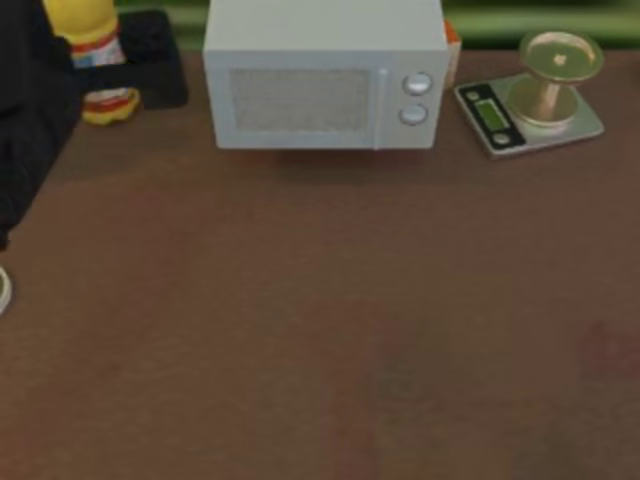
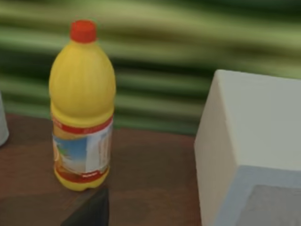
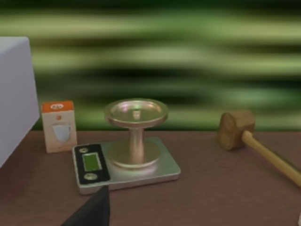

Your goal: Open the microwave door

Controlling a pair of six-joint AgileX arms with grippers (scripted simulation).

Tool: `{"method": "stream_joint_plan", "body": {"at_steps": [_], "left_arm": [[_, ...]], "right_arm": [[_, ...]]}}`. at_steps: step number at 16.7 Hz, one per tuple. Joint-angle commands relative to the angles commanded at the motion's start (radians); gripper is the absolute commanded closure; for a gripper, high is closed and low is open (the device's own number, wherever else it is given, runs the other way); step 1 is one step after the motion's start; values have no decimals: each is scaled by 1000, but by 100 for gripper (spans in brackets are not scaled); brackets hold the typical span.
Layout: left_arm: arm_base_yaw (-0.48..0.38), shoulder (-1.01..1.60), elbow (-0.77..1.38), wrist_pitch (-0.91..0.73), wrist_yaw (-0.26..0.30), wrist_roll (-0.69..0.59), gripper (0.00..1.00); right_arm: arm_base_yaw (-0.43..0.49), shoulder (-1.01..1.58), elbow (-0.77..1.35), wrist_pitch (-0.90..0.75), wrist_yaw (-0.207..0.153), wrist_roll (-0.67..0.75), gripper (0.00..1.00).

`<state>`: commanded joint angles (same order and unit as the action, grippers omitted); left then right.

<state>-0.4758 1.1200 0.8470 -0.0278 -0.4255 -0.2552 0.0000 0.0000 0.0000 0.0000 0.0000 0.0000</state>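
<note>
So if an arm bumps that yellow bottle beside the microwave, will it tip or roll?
Probably tips fairly easily: the yellow bottle stands upright, tall and narrow-based. Once down, its round body would likely roll across the table. With the red cap on, a spill seems unlikely. It stands apart from the microwave, so door work may not reach it.

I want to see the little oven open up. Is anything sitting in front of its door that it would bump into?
Nothing visible blocks it. The microwave door is shut, and the brown table in front of it is bare. The yellow bottle stands off to the left and the kitchen scale to the right, both beside the microwave, not in front.
</note>
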Motion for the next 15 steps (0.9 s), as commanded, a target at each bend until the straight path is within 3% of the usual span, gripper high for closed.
{"method": "stream_joint_plan", "body": {"at_steps": [8, 12, 15], "left_arm": [[-289, 740, 517, -10, -255, -159, 0], [-364, 907, 633, -31, -319, -190, 0], [-375, 930, 649, -36, -329, -194, 0]], "right_arm": [[0, 0, 0, 0, 0, 0, 0], [0, 0, 0, 0, 0, 0, 0], [0, 0, 0, 0, 0, 0, 0]]}}
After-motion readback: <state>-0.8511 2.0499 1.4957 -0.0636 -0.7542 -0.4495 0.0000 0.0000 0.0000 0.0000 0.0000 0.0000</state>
